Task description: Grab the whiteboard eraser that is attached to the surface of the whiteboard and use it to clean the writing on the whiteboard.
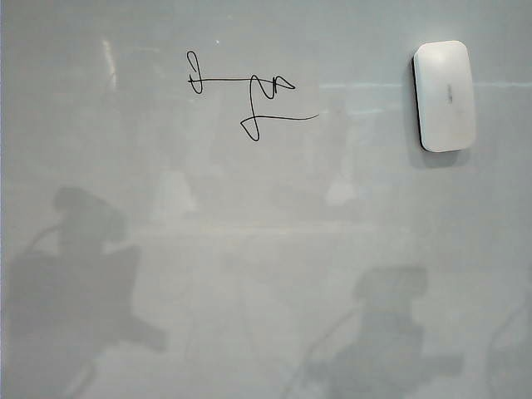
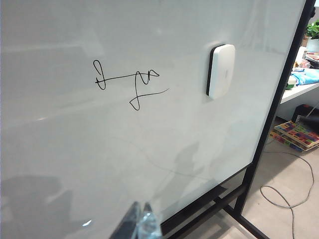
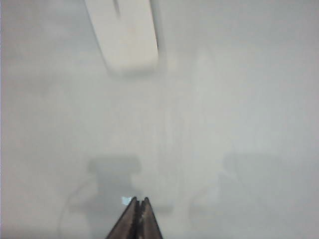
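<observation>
whiteboard eraser [image 3: 127, 37] well beyond shut right claw [image 3: 139, 204]

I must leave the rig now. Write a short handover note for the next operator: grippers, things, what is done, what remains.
Left gripper: shut, empty, away from the whiteboard, left of the writing.
Right gripper: shut, empty, in front of the board below the eraser, not touching it.
Eraser: stuck upright on the board, to the right of the writing, apart from it.
Writing: whole, nothing wiped.
Done: nothing yet.
Left: open the right gripper, take the eraser, wipe the writing off.
</observation>
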